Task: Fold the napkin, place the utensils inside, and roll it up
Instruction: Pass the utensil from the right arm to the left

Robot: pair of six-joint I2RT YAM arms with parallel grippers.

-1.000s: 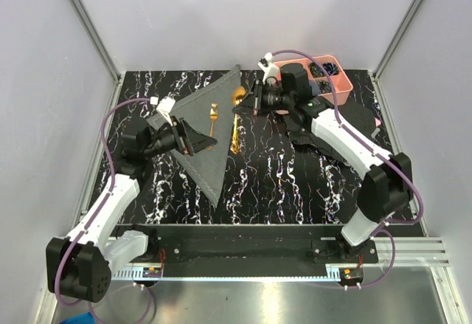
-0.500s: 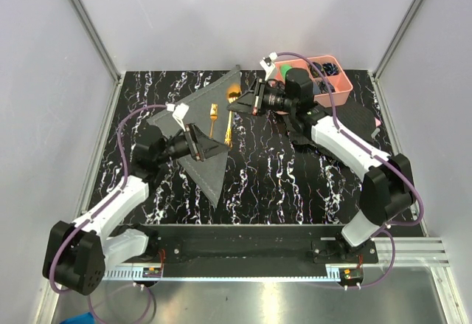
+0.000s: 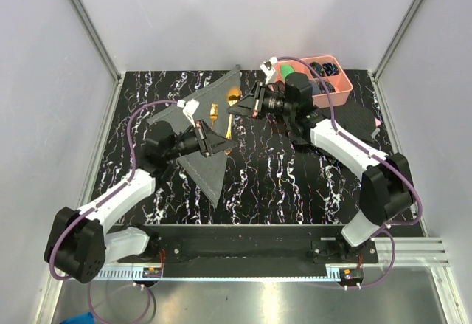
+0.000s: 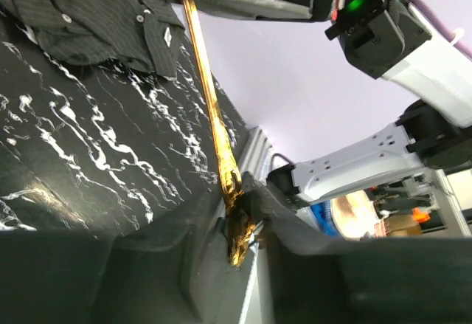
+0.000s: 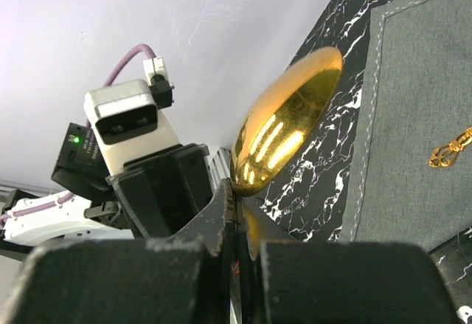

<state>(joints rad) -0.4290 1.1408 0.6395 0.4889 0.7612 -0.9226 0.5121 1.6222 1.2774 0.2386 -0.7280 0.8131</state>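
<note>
From above, both arms reach in toward the middle of the black marbled tabletop (image 3: 280,176), forearms angled toward each other. The left gripper (image 3: 220,145) sits over the near part of the napkin (image 3: 208,173), which lies folded into a grey triangle. The right gripper (image 3: 245,104) is just off the napkin's right edge. The spoon (image 3: 229,123) spans the gap between them, bowl by the right gripper and handle end by the left. The fork (image 3: 214,111) lies flat on the napkin beside it. A pink tray (image 3: 346,80) and a black cloth (image 3: 361,117) sit behind the right arm. The left wrist camera adds what the overhead view cannot: the spoon (image 4: 214,110) is off the tabletop, slanting down into the left gripper (image 4: 242,221). Its fingers closely flank the ornate handle end, but I cannot tell whether they press on it. The black cloth (image 4: 96,21) and the right arm (image 4: 435,51) lie beyond. The right wrist camera shows the right gripper (image 5: 234,213) with its fingers together, pinching the spoon (image 5: 287,128) just below the bowl, which stands above them. The napkin (image 5: 413,132) and the fork (image 5: 450,150) end are to the right.
</note>
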